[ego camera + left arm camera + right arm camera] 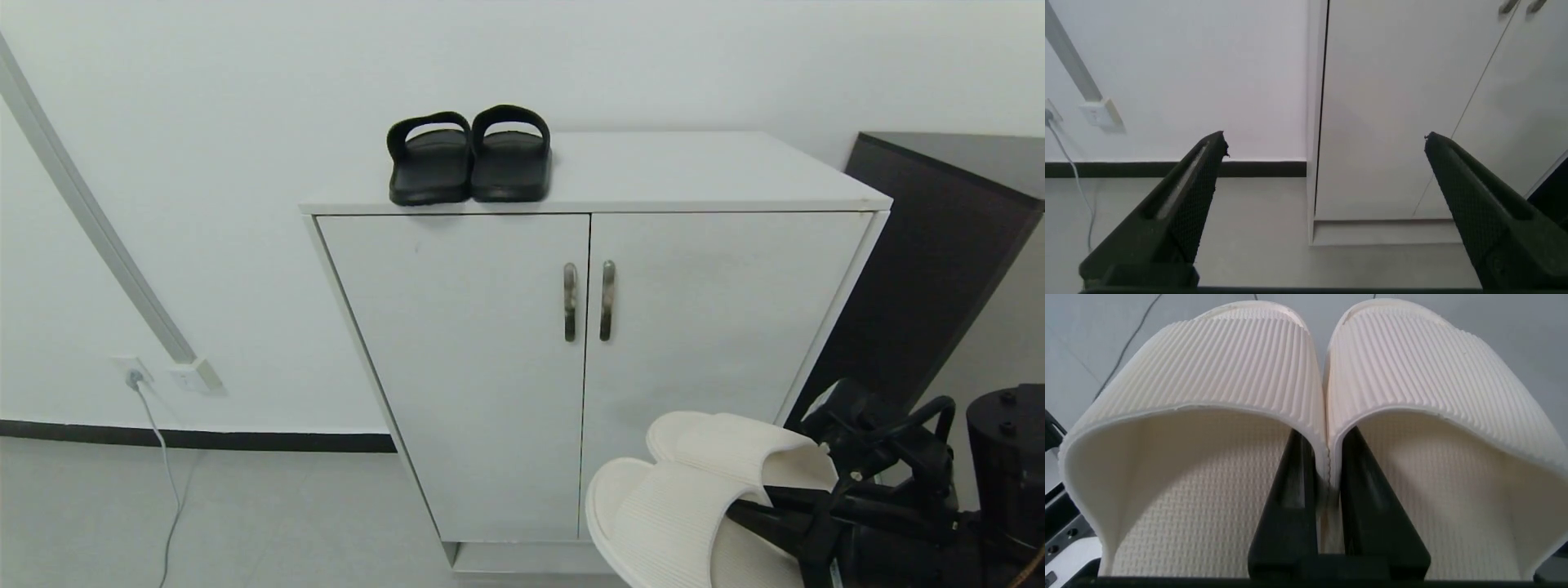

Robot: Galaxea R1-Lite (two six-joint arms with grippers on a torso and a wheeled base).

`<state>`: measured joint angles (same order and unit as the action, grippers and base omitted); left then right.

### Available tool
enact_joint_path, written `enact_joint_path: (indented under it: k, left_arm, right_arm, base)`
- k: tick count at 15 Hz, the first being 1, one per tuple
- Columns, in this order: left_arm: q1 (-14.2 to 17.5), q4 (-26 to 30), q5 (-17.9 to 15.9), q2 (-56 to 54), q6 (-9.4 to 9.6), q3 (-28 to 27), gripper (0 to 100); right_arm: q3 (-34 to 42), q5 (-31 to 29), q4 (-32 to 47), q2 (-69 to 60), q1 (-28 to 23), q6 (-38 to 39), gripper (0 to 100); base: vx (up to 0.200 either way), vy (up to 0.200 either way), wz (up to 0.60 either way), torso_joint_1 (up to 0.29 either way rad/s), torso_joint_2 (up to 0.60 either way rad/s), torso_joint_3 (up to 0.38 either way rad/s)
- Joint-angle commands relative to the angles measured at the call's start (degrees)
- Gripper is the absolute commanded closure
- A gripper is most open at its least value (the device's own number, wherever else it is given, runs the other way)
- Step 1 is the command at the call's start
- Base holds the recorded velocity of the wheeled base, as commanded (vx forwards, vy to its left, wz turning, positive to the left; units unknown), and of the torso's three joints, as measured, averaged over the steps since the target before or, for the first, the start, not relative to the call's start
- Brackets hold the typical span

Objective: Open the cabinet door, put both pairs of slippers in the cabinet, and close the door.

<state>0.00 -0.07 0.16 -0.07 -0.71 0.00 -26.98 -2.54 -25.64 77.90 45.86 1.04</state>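
White slippers (702,498): pair hangs low in front of the cabinet's right door (718,327). The right gripper (1328,457) is closed on their inner straps, pinched together. Black slippers (469,155) sit at the cabinet top's (694,167) front-left edge. Both doors are shut. Left gripper (1323,171) is spread wide and empty.

Risk: the soft straps could slip from the narrow pinch, and a swinging door might strike the held pair.

One pair of slippers (469,159) on cabinet (694,167) — left side, other pair (702,482) low before right door (718,310)
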Motion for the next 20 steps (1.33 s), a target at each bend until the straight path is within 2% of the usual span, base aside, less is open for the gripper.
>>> enact_joint_path:
  k: [1, 9, 15, 16, 18, 19, 20]
  left_arm:
    - [0.0, 0.0, 0.0, 0.1, 0.0, 0.0, 0]
    - [0.0, 0.1, -0.3, 0.1, 0.88, -0.1, 0]
    - [-0.6, 0.1, -0.2, 2.2, 0.88, -0.1, 0]
    - [-0.6, -0.3, -0.3, 2.2, 0.97, -1.6, 0]
    - [-0.7, 1.5, -0.3, 5.8, -0.35, -10.6, 0]
    - [-0.7, 2.7, -2.7, 11.0, 0.71, -13.1, 0]
    - [-0.6, 2.4, -6.6, 14.2, 1.41, -13.5, 0]
  right_arm:
    - [0.1, 0.0, 0.0, 0.2, 0.0, 0.0, 100]
    - [0.2, 0.1, 0.0, 0.6, 0.1, 0.1, 100]
    - [0.3, 0.1, 0.0, 0.3, 0.8, 0.0, 100]
    - [0.3, 0.1, 0.0, 0.1, 0.8, 0.0, 100]
    - [0.3, 0.1, -0.1, -0.1, 0.8, 0.0, 100]
    - [0.3, 0.1, 0.0, -0.2, 0.9, 0.0, 100]
    - [0.5, 0.1, -0.1, -0.2, 0.9, 0.0, 100]
  base:
    - [0.0, 0.0, 0.0, -0.105, 0.46, 0.349]
    - [0.0, 0.0, 0.0, -0.049, 0.42, 0.375]
    - [0.0, 0.0, 0.0, 0.001, 0.05, 0.049]
    - [0.0, 0.0, 0.0, 0.0, 0.0, 0.0]
    - [0.0, 0.0, 0.0, 0.0, 0.0, 0.0]
    - [0.0, 0.0, 0.0, 0.0, 0.0, 0.0]
    - [0.0, 0.0, 0.0, 0.0, 0.0, 0.0]
